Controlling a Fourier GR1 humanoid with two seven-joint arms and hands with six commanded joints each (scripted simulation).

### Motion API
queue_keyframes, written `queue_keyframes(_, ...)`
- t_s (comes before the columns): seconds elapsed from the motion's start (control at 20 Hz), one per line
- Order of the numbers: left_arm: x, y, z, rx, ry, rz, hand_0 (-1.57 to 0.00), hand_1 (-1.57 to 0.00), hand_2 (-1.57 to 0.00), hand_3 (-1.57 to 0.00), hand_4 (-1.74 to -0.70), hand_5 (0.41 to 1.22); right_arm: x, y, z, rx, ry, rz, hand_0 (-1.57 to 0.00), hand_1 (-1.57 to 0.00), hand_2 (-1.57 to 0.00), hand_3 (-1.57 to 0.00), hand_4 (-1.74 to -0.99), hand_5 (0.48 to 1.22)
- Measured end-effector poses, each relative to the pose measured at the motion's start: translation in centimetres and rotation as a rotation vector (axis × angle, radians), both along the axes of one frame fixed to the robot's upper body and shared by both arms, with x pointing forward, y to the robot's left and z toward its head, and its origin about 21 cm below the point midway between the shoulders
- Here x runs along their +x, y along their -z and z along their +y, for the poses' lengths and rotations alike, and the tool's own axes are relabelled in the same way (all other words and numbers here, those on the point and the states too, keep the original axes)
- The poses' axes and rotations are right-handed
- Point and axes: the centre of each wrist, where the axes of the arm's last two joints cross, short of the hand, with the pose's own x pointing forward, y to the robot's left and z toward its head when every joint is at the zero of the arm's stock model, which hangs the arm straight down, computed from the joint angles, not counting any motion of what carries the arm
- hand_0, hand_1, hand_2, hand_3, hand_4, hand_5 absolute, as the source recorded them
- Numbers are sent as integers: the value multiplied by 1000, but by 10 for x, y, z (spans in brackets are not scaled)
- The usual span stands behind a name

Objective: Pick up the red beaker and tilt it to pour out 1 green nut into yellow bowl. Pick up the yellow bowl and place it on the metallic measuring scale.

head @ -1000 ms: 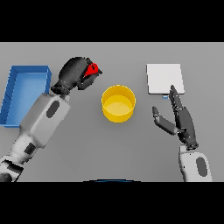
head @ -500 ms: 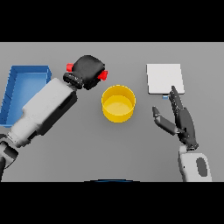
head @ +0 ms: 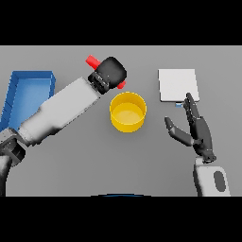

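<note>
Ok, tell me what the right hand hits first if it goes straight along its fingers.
Probably the metallic measuring scale: the right hand points up-view at its near edge, though its height is unclear.

One yellow bowl (head: 127,111) stands near the middle of the desk (head: 94,165). One red beaker (head: 93,61) shows, mostly hidden by the left robot hand (head: 111,72), just beyond the bowl toward the desk's far edge. One blue tray (head: 28,94) lies at the left edge. One metallic measuring scale (head: 177,85) sits toward the far right. Two robot hands show in all, the right robot hand (head: 196,130) near the scale. No green nut can be made out.
</note>
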Motion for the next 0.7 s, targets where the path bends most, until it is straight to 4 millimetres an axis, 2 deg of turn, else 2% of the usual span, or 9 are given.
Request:
queue_keyframes(0.05, 1, 1, 2, 39, 16, -19, -1571, -1571, -1571, -1450, -1729, 1220, 0, 1, 1, -6, -1, 10, 1, 1, 1, 1, -1297, 600)
queue_keyframes(0.15, -3, 1, -12, 102, 48, -53, -1571, -1571, -1571, -1494, -1733, 1221, -2, 4, 2, -18, 6, 25, 1, 1, 1, 1, -1299, 601)
queue_keyframes(0.25, -4, 3, -17, 152, 84, -77, -1571, -1571, -1571, -1522, -1736, 1221, -1, 3, 1, -29, 9, 26, 1, 1, 1, 1, -1291, 603)
queue_keyframes(0.45, -6, 6, -25, 292, 128, -129, -1571, -1571, -1571, -1551, -1739, 1221, -1, 2, -1, -25, 17, 16, 1, 1, 1, 1, -1285, 605)
queue_keyframes(0.55, -10, 7, -36, 362, 171, -132, -1571, -1571, -1571, -1558, -1740, 1221, 0, 4, -1, -26, 16, 19, 1, 1, 1, 1, -1290, 607)
queue_keyframes(0.7, -12, 8, -42, 411, 182, -143, -1571, -1571, -1571, -1564, -1740, 1221, 1, 2, 3, -35, 21, 13, 1, 1, 1, 1, -1283, 601)
